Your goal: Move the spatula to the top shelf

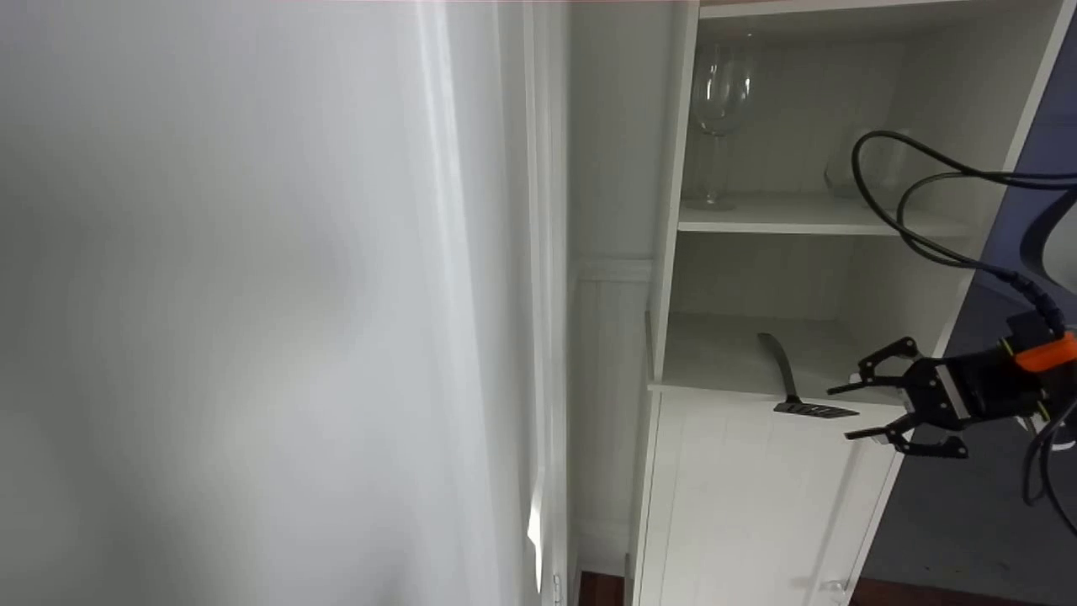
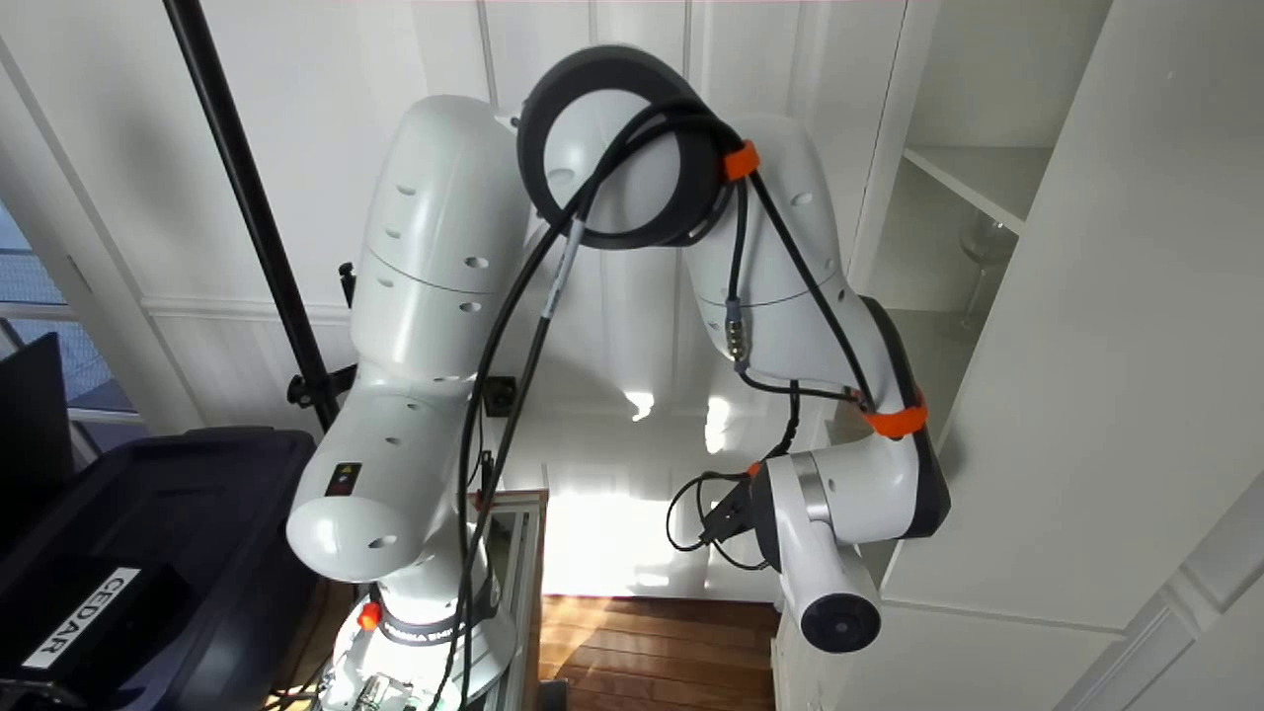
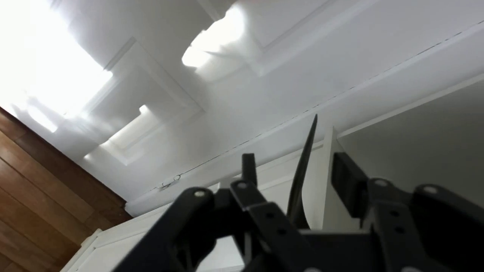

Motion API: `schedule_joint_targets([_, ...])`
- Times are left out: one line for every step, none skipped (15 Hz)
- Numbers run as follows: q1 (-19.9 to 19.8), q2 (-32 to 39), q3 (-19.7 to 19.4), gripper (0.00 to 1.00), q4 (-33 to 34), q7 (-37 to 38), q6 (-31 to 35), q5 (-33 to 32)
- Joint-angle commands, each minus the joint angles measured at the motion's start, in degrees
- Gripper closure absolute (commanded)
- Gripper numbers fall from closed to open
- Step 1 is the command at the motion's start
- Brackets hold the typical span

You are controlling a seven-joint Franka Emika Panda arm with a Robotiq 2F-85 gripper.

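Looked to be at the approach before grasping: showed the pincer (image 1: 841, 413) with fingers (image 3: 248, 168) spread and gripping nothing at the front of the cabinet (image 1: 757, 488), around or just short of (impossible to tell which) the overhanging blade of the spatula (image 1: 791, 394), lying handle-inward on the cabinet's pale lower ledge (image 1: 707, 353). Called next, presumably, for closing on that blade, then lifting toward the cabinet's upper shelves (image 1: 824, 228), clear of the wine glass (image 1: 722, 101) there. Had sunlit white panelling (image 3: 242, 109) beside the cabinet, wooden floor (image 2: 652, 652) at its foot, and a dark tub (image 2: 262, 449) well apart from it.
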Motion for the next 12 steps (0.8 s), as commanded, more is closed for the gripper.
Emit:
schedule_joint_targets([-0.5,2.15,0.35,0.48,1.9,-0.42,-1.05,2.34])
schedule_joint_targets([-0.47,2.43,0.33,0.3,2.15,-0.22,-0.98,2.57])
schedule_joint_targets([-0.46,2.75,0.32,0.29,2.44,-0.14,-0.99,2.73])
schedule_joint_targets([-0.46,3.12,0.33,0.24,2.75,-0.06,-1.08,2.8])
schedule_joint_targets([-0.45,3.43,0.35,0.22,3.02,0.02,-1.08,2.89])
schedule_joint_targets([-0.45,3.74,0.36,0.4,3.27,0.05,-1.12,2.95])
schedule_joint_targets([-0.43,3.98,0.37,0.56,3.5,0.06,-1.13,3.05])
schedule_joint_targets([-0.45,4.21,0.36,0.56,3.69,0.08,-1.22,3.16])
schedule_joint_targets([-0.46,4.46,0.34,0.63,3.87,0.09,-1.28,3.35])
schedule_joint_targets([-0.49,4.71,0.31,0.7,4.07,0.19,-1.51,3.57])
schedule_joint_targets([-0.51,4.95,0.26,0.79,4.24,0.17,-1.65,3.84])
schedule_joint_targets([-0.6,5.19,0.19,0.85,4.38,0.23,-1.87,4.01])
